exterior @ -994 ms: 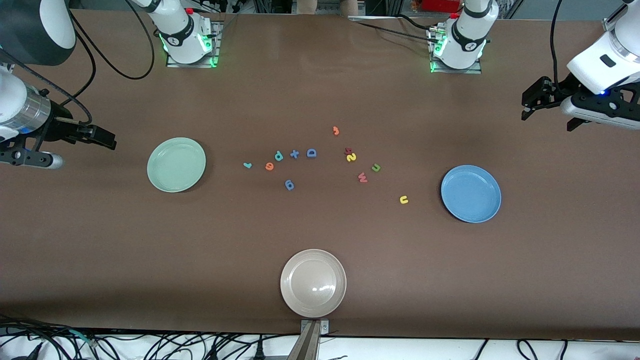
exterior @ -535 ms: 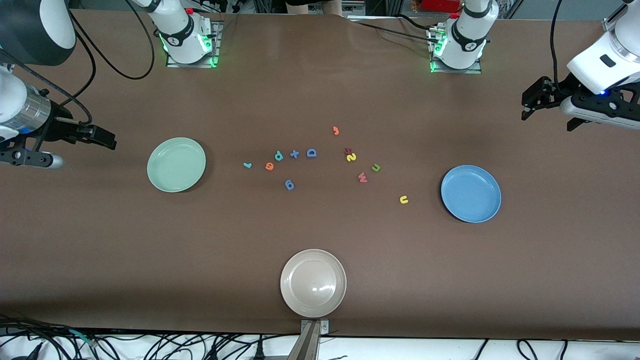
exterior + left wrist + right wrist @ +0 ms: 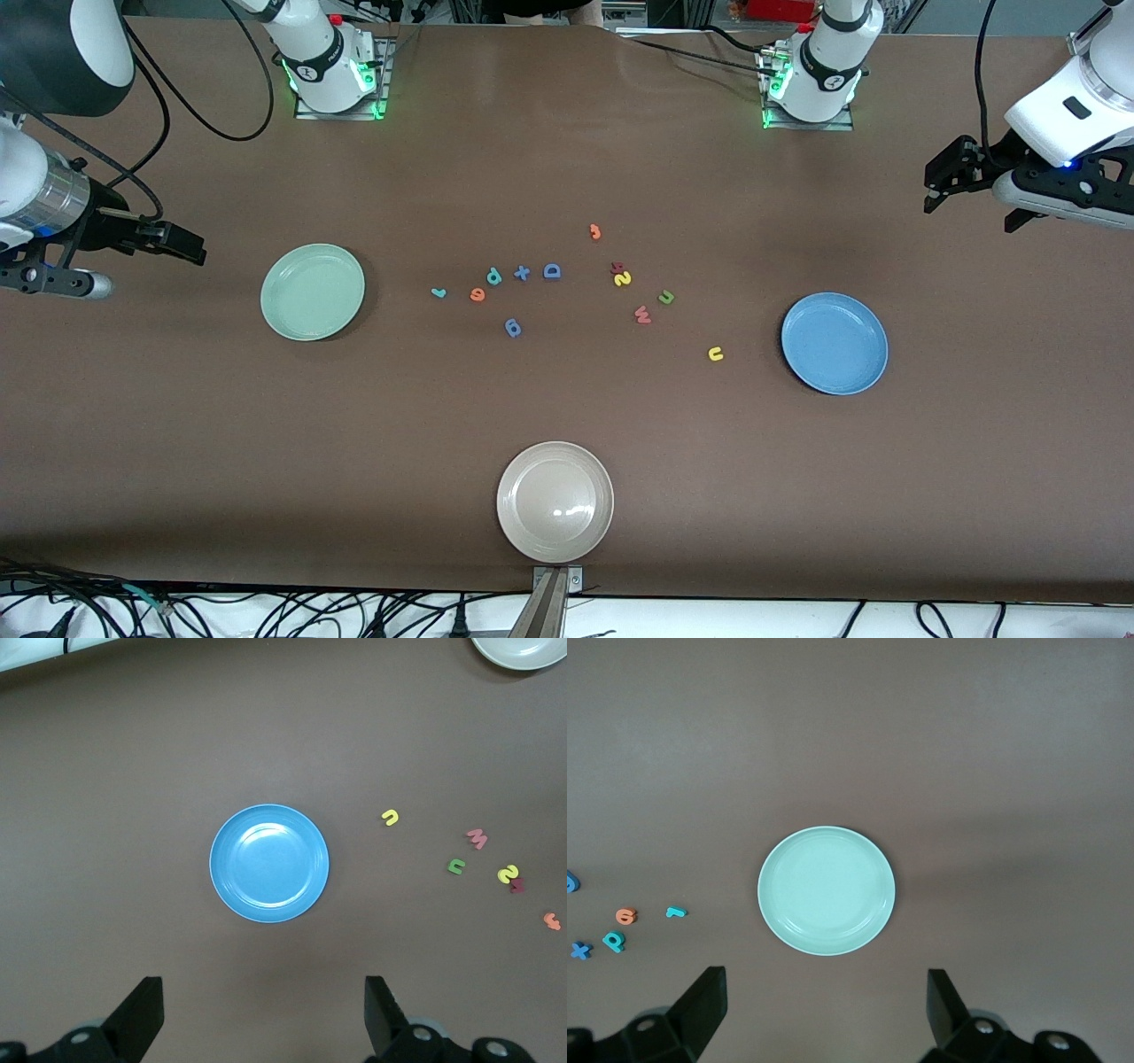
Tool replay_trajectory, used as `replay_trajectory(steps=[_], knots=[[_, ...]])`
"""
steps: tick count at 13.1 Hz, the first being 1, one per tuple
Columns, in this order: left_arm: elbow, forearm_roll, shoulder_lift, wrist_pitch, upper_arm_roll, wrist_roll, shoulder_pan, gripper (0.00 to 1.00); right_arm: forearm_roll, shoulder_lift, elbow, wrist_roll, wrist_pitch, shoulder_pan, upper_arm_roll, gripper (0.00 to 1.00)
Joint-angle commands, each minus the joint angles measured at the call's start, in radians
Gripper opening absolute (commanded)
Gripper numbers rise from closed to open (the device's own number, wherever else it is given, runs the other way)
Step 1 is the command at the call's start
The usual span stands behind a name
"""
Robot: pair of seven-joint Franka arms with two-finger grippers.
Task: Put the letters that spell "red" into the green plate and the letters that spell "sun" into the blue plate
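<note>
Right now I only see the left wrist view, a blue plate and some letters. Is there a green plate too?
Observer: Yes, the green plate sits toward the right arm's end of the table, with nothing in it.
Operator: Where are the letters for "red"?
Observer: The teal r, orange e and teal d lie together between the green plate and the blue capital D.
Operator: Is the other arm holding something?
Observer: No. The right gripper is open and holds nothing, up by the table's end near the green plate.
</note>
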Motion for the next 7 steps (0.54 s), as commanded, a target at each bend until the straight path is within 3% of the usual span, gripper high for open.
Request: replay_trajectory(steps=[1,7], knots=[[0.028,-0.012,0.009,-0.028,-0.002,0.013,0.006,1.00,-0.012,0.006,0.023,0.003,-0.022,0.000,-0.002,1.00],[0.028,-0.014,0.009,-0.028,-0.002,0.013,0.006,1.00,-0.008,0.004,0.029,0.003,-0.022,0.000,0.000,1.00]])
